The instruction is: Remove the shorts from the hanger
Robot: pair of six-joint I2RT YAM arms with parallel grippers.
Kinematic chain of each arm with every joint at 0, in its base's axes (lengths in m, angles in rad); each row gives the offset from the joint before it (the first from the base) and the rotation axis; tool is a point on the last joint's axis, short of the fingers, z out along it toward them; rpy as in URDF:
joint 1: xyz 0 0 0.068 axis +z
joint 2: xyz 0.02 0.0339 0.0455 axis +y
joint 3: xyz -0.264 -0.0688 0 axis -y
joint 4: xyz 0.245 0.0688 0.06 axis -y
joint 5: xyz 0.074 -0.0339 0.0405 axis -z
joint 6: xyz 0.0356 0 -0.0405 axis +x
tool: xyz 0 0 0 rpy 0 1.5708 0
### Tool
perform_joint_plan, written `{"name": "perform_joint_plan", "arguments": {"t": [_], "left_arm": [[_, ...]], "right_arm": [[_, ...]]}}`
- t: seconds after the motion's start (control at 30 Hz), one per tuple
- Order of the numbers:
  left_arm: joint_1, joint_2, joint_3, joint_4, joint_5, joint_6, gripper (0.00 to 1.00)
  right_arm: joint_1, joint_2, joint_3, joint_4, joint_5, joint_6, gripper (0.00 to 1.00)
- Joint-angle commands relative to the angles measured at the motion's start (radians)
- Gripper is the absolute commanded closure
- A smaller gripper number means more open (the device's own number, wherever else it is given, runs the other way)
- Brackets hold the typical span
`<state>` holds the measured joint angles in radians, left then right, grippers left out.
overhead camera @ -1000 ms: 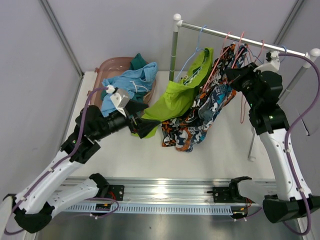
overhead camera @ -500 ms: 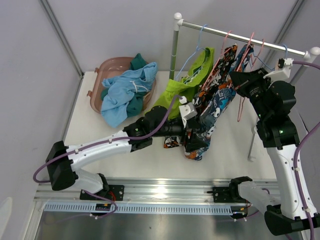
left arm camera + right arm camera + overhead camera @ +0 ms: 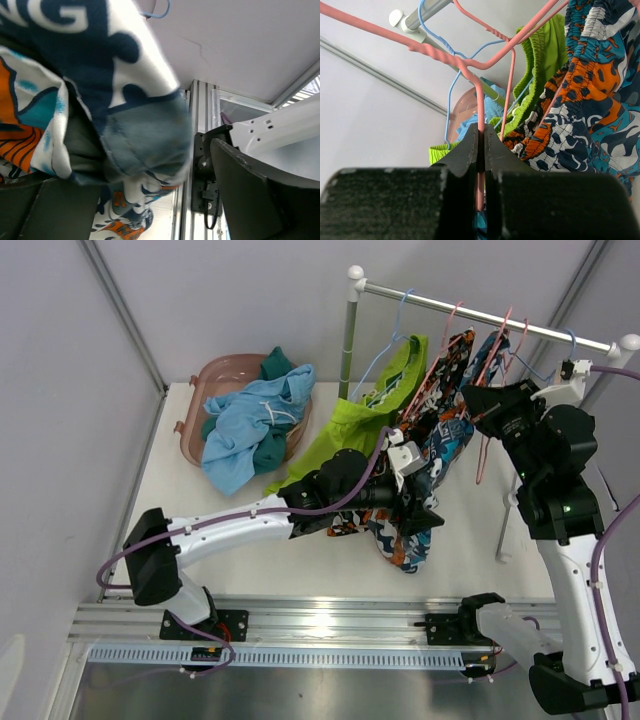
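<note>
Below the rail (image 3: 480, 316) the cartoon-print shorts (image 3: 440, 445) hang, bunched. Soft, light, floppy fabric; the gathered lower hem looks the best hold. There the left gripper (image 3: 418, 508) has its fingers spread around the cloth. The right gripper (image 3: 481, 132) pinches the pink hanger (image 3: 480, 97).

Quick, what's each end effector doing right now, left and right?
Left end effector: open, cartoon-print shorts lying between its fingers, not clamped.
Right end effector: closed on the pink hanger.
</note>
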<state>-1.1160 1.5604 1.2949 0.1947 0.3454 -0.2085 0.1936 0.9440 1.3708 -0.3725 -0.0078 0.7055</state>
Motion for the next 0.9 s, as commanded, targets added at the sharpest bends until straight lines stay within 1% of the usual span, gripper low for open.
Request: {"name": "perform_joint_plan", "arguments": {"t": [0.0, 0.07, 0.1, 0.17, 0.2, 0.27, 0.3, 0.37, 0.4, 0.43, 0.57, 0.6, 0.67, 0.7, 0.87], "left_arm": [[-0.007, 0.020, 0.041, 0.028, -0.020, 0.015, 0.19], [-0.010, 0.021, 0.027, 0.031, -0.028, 0.015, 0.24], [-0.010, 0.020, 0.023, 0.029, -0.039, 0.017, 0.33], [-0.011, 0.012, 0.011, 0.031, -0.048, 0.018, 0.42], [-0.013, 0.009, 0.003, 0.029, -0.058, 0.020, 0.55], [-0.013, -0.002, -0.009, 0.026, -0.069, 0.021, 0.67], [-0.013, -0.005, -0.012, 0.022, -0.075, 0.024, 0.78], [-0.013, -0.011, -0.013, 0.008, -0.075, 0.024, 0.86], [-0.013, -0.019, -0.016, -0.006, -0.074, 0.026, 0.95], [-0.018, -0.026, -0.019, -0.014, -0.077, 0.026, 1.00], [-0.045, -0.108, -0.120, -0.015, -0.126, 0.032, 1.00], [-0.054, -0.149, -0.134, -0.021, -0.140, 0.032, 1.00], [-0.077, -0.189, -0.186, -0.024, -0.175, 0.031, 1.00], [-0.088, -0.229, -0.241, -0.023, -0.190, 0.027, 1.00], [-0.162, -0.318, -0.358, -0.031, -0.269, 0.006, 1.00]], "right_arm": [[0.003, -0.024, 0.073, 0.043, 0.003, -0.008, 1.00], [0.000, -0.022, 0.079, 0.043, 0.005, -0.008, 1.00], [-0.002, -0.021, 0.082, 0.040, 0.005, -0.006, 1.00], [-0.003, -0.024, 0.085, 0.043, 0.005, -0.001, 1.00], [-0.003, -0.025, 0.085, 0.041, 0.006, -0.001, 1.00], [-0.009, -0.025, 0.088, 0.040, 0.006, -0.001, 1.00], [-0.011, -0.025, 0.088, 0.038, 0.006, -0.003, 1.00], [-0.017, -0.025, 0.093, 0.030, 0.006, -0.006, 1.00], [-0.025, -0.024, 0.096, 0.029, 0.006, -0.008, 1.00], [-0.029, -0.024, 0.099, 0.029, 0.006, -0.008, 1.00], [-0.059, -0.014, 0.111, 0.015, -0.003, -0.009, 1.00], [-0.066, -0.013, 0.113, 0.014, -0.006, -0.009, 1.00], [-0.089, -0.008, 0.117, 0.014, -0.017, -0.008, 1.00], [-0.098, -0.007, 0.120, 0.014, -0.020, -0.003, 1.00], [-0.151, 0.022, 0.151, 0.004, -0.040, 0.005, 1.00]]}}
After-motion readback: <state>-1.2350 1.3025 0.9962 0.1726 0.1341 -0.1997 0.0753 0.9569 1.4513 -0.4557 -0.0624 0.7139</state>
